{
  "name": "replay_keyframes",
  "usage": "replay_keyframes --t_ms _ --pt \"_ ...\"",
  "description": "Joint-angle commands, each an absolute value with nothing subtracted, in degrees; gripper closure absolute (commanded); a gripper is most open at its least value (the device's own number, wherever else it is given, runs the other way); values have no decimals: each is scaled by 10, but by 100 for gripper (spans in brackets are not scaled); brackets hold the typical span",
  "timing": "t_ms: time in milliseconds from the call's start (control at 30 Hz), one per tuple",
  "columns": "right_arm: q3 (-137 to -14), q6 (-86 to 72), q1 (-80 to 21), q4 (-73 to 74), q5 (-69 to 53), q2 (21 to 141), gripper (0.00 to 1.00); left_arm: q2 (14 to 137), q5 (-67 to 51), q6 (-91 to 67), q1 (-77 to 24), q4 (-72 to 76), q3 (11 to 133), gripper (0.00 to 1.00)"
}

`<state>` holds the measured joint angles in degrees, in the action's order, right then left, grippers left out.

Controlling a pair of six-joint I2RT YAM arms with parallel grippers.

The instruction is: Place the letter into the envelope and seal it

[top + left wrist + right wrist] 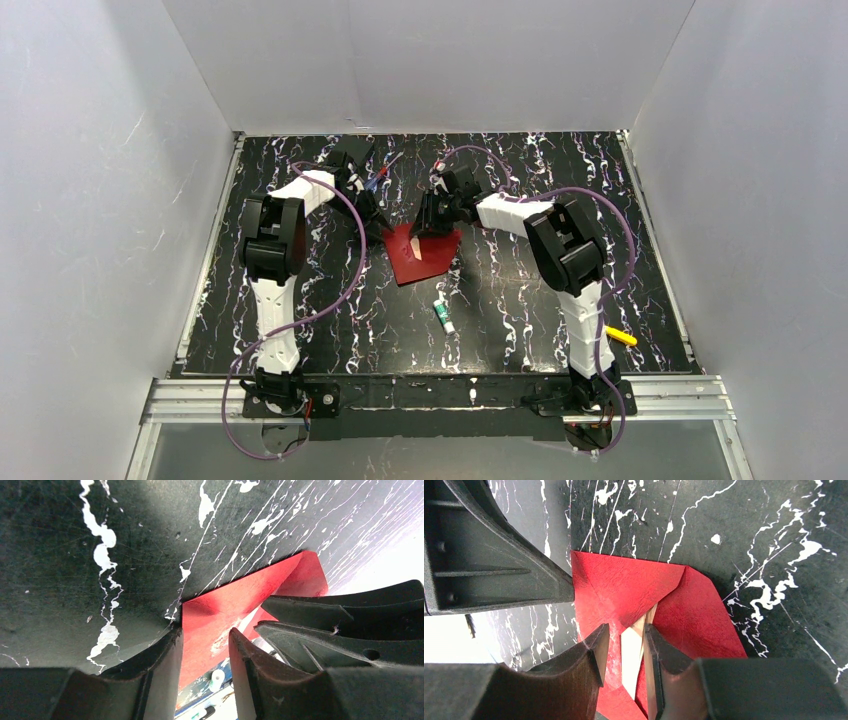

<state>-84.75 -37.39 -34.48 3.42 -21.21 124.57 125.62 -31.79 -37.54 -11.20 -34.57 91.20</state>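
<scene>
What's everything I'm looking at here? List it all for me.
envelope: one, red, middle of the table
letter: one, white, only a sliver showing inside the envelope
glue stick: one, white and green, just nearer than the envelope
small yellow thing: one, near right, too small to identify
table: one, black with white veins
walls: white, on three sides
left arm: white and black, purple cable
right arm: same colours
left gripper: black, at the envelope's corner
right gripper: black, over the letter
</scene>
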Motion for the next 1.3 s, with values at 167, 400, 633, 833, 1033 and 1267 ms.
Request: replay_keyframes --t_ms 167,400,633,833,1033,1267 --pt "-860 -375 -359 23 -236 1260 57 1274 -332 -367 -117 -322 909 58" --pt "-853 -375 -354 27 -232 1237 48 1274 -440 -387 -117 -228 899 50" --pt "-830 -378 -325 38 -182 1223 46 1259 -374 -399 -112 -240 886 47" --pt "-858 -342 -308 76 -156 1217 46 1198 -302 -352 -77 -282 886 38" --pt "-855 -310 -308 91 -190 1138 43 1121 -211 -265 -62 -353 909 15" --pt "-782 -211 -341 234 -78 998 28 989 -51 -227 -47 -390 858 2"
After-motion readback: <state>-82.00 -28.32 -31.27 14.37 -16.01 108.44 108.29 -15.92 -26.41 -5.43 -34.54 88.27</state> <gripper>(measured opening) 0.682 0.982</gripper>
